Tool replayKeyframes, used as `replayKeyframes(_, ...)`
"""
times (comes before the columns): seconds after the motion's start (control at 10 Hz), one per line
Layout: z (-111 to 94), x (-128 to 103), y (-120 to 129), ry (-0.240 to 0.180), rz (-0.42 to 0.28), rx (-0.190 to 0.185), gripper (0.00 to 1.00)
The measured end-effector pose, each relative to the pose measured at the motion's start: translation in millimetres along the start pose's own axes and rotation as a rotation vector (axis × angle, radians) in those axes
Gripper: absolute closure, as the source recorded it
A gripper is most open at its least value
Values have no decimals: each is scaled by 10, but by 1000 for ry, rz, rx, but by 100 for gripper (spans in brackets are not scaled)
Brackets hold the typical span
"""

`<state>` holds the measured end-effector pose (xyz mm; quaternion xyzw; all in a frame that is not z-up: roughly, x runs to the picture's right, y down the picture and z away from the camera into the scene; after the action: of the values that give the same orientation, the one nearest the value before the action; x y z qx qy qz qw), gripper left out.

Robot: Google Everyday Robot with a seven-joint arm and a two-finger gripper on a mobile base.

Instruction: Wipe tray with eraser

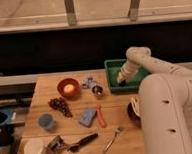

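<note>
The gripper (122, 79) points down into the green tray's (112, 88) left half; whether it grips the eraser is unclear.

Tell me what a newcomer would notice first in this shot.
The bulky white arm fills the right foreground and bends back so its tool sits down inside the green tray at the table's far right corner. Next comes the red bowl, left of the tray, among small items scattered over the wooden table.
</note>
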<state>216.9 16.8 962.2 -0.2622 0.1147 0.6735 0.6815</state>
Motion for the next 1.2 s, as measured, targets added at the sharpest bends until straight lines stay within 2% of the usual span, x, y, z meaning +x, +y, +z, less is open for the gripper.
replayKeyframes(0.3, -146, 110, -291, -6, 50, 54, 100)
replayKeyframes(0.6, -186, 86, -489, -12, 124, 81, 100)
replayKeyframes(0.9, -130, -46, -533, -14, 153, 71, 100)
replayKeyframes(1.1, -80, -140, -462, -16, 147, 55, 100)
replayKeyframes(1.2, -76, -217, -339, -24, 120, 39, 100)
